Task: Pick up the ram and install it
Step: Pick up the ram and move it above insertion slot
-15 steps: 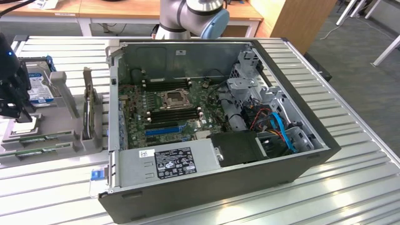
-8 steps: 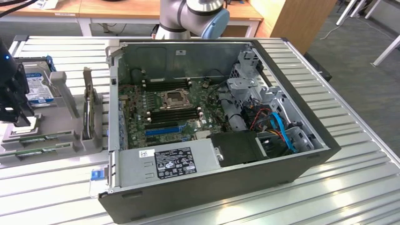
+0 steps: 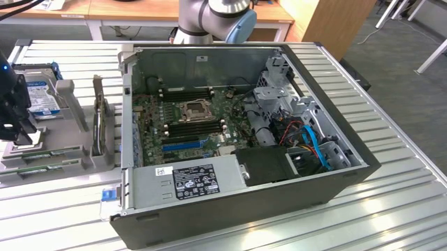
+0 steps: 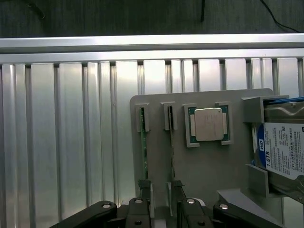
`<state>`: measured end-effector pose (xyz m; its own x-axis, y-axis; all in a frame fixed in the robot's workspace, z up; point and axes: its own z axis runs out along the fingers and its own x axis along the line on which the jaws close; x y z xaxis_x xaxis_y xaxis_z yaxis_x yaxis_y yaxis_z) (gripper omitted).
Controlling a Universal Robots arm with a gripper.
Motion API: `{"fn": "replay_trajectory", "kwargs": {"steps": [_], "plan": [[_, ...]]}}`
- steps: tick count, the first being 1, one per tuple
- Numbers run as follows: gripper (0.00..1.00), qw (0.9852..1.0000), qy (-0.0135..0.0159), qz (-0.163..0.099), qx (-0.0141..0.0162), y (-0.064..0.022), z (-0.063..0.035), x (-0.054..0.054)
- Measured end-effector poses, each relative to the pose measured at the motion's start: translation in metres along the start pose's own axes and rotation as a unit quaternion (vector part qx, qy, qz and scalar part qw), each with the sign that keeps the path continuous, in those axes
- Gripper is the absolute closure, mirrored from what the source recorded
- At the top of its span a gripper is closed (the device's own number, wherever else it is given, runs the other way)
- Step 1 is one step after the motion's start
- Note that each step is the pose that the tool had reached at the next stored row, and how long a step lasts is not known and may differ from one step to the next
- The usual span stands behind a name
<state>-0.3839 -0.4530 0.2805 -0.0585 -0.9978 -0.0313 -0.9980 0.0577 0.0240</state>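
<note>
Ram (image 4: 143, 142) stands on edge in the grey holder (image 4: 204, 175), beside a second stick (image 4: 172, 142). The claw (image 4: 160, 199) hovers over both, jaws apart, empty. Centre on one stick, descend square, and pinch its flat faces, clear of its neighbour.

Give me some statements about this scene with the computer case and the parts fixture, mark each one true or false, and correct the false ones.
1. The computer case lies open, showing its motherboard. True.
2. Two ram sticks stand on edge in slots of the grey fixture. True.
3. The gripper holds a ram stick above the case. False: it is open, holds nothing and hangs over the fixture, near the ram slots.
4. The blue-labelled hard drive sits inside the case. False: it sits in the fixture, beside the processor.
5. The processor lies flat on the fixture. True.
</note>
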Motion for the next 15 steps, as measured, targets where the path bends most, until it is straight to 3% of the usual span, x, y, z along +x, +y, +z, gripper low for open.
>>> {"fn": "replay_trajectory", "kwargs": {"steps": [10, 15], "plan": [[0.69, 1.0000, 0.0000, 0.000, 0.0000, 0.0002, 0.0000, 0.0034], [0.69, 1.0000, 0.0000, 0.000, 0.0000, 0.0001, 0.0045, 0.0039]]}}
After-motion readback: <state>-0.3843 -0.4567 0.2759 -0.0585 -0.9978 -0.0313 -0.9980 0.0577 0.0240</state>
